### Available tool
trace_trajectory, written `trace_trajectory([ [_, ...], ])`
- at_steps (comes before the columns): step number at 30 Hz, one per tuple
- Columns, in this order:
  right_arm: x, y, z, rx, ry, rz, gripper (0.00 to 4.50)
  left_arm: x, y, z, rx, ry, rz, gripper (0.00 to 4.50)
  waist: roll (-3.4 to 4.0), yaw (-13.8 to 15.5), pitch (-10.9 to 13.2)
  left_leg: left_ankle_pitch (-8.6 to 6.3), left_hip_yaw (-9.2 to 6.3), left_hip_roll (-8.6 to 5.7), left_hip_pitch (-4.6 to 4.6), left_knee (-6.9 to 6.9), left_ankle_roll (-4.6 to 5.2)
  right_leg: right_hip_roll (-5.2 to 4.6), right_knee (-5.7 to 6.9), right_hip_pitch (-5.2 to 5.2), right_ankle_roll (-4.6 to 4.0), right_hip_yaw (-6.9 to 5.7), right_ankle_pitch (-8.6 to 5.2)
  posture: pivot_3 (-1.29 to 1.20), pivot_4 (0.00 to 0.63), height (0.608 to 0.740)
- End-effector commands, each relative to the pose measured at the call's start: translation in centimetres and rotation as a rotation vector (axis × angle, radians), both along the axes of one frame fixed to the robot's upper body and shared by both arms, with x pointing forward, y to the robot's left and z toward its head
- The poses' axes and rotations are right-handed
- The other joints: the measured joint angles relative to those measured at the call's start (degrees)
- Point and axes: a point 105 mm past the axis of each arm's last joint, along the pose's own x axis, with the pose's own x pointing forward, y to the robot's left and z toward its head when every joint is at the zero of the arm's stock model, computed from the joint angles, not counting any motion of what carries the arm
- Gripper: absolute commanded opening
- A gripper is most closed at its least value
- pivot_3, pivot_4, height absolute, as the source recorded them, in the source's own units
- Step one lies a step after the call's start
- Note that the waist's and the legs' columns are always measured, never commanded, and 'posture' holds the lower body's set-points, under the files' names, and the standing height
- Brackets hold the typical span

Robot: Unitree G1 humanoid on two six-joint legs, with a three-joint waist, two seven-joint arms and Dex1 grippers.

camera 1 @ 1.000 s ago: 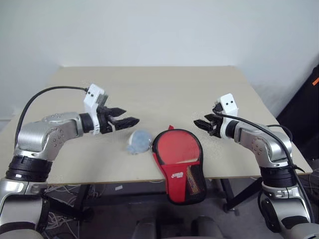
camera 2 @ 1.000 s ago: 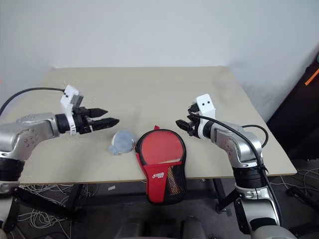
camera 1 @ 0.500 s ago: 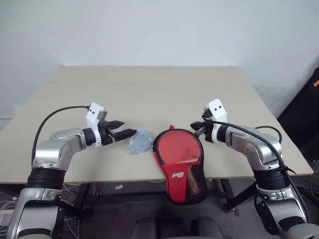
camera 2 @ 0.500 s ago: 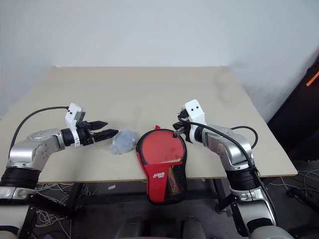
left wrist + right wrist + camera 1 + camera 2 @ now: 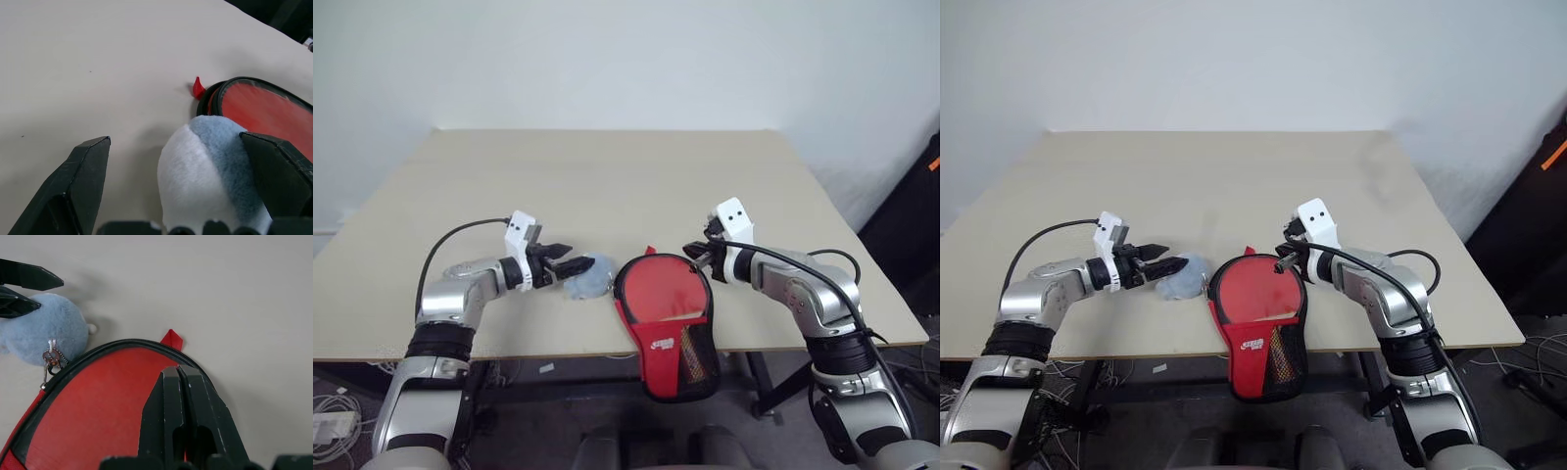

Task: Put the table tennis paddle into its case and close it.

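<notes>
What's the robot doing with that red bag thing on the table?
The robot is packing a table tennis paddle into its red case, which lies at the table's front edge and hangs partly over it. The paddle's red face already sits inside. The right gripper has its jaws shut at the case's top rim. The left gripper, jaws open, straddles a fluffy pale blue ball next to the case.

Case [image 5: 663, 318] at table's [image 5: 607, 176] near edge, narrow end overhanging toward robot. Paddle [image 5: 660, 290] inside case, handle toward overhang. Fluffy ball [image 5: 588, 276] on table just left of case, touching its rim. Left gripper [image 5: 570, 264] at ball's left side, fingers [image 5: 85, 181] straddling it. Right gripper [image 5: 1283, 262] at case's far right rim.
</notes>
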Motion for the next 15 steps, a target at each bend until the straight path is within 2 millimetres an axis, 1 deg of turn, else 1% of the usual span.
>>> trace_trajectory([
  [1, 0.0, 0.3, 1.6, 0.018, -0.070, 0.006, 0.03, 0.7, -0.4, 0.7, -0.006, -0.033, -0.010, 4.50, 0.00, 0.0, 0.0, 0.00, 0.00, 0.00, 0.00, 0.00, 0.00, 0.00, 0.00, 0.00, 0.00, 0.00, 0.00, 0.00, 0.000, 0.740],
  [8, 0.1, 0.0, 1.6, 0.015, -0.070, -0.006, 0.03, 0.3, -1.8, -0.3, -0.015, -0.005, -0.043, 4.50, -0.01, 0.0, 0.0, 0.01, -0.02, -0.01, 0.00, 0.03, 0.02, 0.00, 0.00, 0.04, -0.10, 0.00, 0.06, 0.00, 0.000, 0.740],
  [15, 0.2, -0.1, 1.5, 0.013, -0.067, -0.014, 0.03, -0.5, -3.7, -1.0, -0.028, 0.016, -0.092, 4.50, -0.02, 0.0, 0.0, 0.01, -0.03, -0.01, 0.01, 0.04, 0.02, 0.00, 0.01, 0.05, -0.22, 0.00, 0.14, 0.00, 0.000, 0.740],
])
